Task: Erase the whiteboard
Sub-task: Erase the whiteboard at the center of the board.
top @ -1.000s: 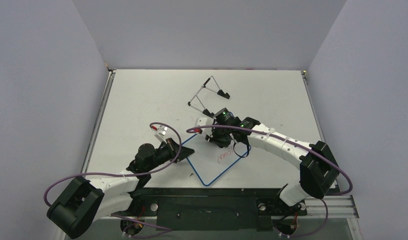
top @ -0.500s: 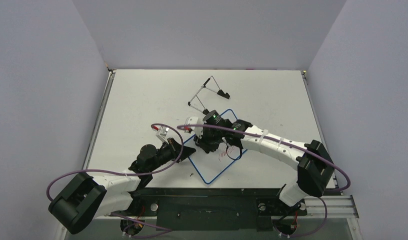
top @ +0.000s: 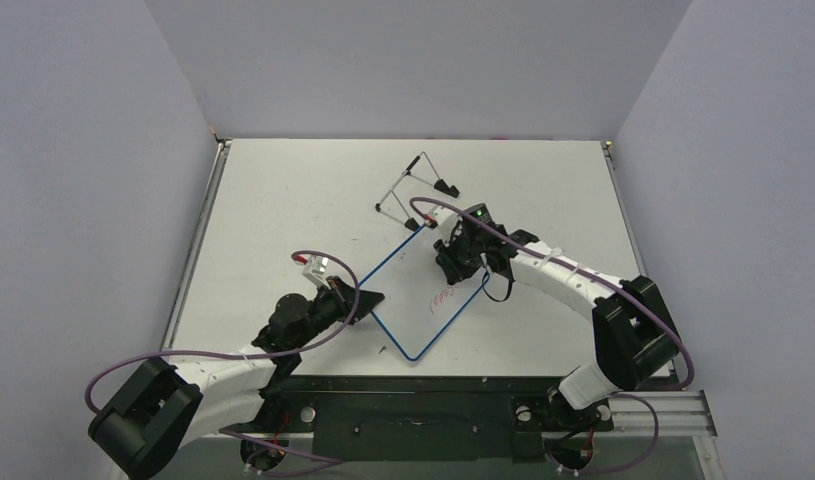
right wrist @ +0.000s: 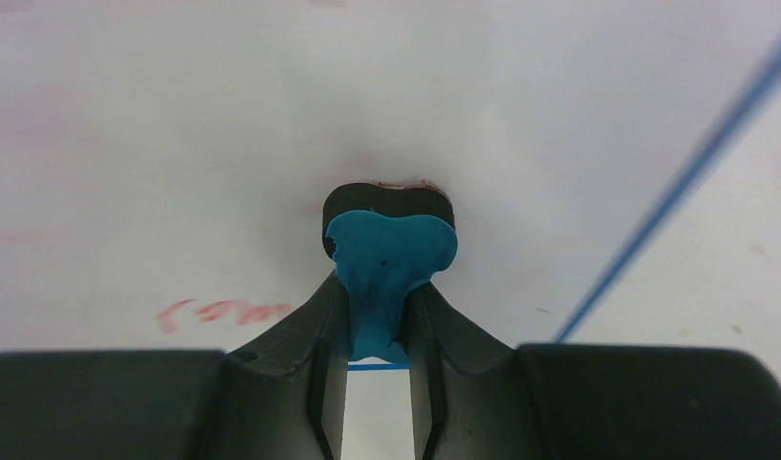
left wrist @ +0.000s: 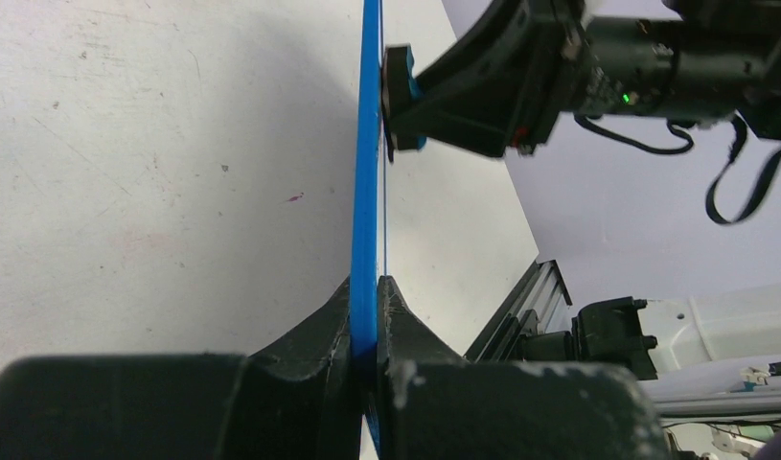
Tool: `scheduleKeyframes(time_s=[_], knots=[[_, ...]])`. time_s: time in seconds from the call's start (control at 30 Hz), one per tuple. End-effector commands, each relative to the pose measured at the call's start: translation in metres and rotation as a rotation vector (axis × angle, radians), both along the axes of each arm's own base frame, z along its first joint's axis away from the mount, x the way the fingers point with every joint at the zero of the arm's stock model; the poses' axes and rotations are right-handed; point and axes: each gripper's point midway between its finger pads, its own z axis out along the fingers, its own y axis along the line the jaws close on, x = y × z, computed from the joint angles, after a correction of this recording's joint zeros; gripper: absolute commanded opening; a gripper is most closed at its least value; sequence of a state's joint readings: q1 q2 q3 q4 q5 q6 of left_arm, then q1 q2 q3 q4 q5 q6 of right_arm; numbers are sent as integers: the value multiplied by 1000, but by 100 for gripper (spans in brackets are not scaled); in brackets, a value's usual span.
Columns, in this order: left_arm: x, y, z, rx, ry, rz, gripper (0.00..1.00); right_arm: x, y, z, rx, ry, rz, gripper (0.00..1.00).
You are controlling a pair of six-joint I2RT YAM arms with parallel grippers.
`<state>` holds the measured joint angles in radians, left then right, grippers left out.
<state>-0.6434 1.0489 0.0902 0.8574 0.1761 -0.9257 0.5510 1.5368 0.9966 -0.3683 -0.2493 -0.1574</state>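
The whiteboard (top: 413,305), white with a thin blue rim, sits near the table's front middle, with red marks (top: 446,297) on its face. My left gripper (top: 369,298) is shut on the board's left rim; in the left wrist view the rim (left wrist: 369,172) runs edge-on between the black fingers (left wrist: 314,331). My right gripper (top: 454,256) is shut on a small blue eraser (right wrist: 391,251), whose black pad presses on the board's far part. The red marks (right wrist: 223,311) lie on the near side of the eraser.
A thin wire easel stand (top: 415,190) with black feet lies on the table just beyond the board. The arms' bases and a black rail (top: 413,400) run along the near edge. Grey walls close in the table on three sides.
My right gripper has swept the eraser across the board, first toward the left, then back up to the far right part. The board turned slightly in my left grip.
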Motion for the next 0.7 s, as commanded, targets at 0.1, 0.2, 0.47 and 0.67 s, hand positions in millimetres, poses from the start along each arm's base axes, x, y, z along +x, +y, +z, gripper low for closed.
scheduleKeyframes(time_s=[0.1,0.2,0.47,0.67], knots=[[1,-2,58,-128,-187,7,0,-66,72,35,102,-65,328,0],[0,-1,57,-123,-188,10,0,-32,49,27,90,-48,174,0],[-2,0,57,-125,-196,7,0,13,-13,5,149,41,-157,0],[0,4,57,-109,-197,34,0,-2,-38,-15,-58,89,-38,0]])
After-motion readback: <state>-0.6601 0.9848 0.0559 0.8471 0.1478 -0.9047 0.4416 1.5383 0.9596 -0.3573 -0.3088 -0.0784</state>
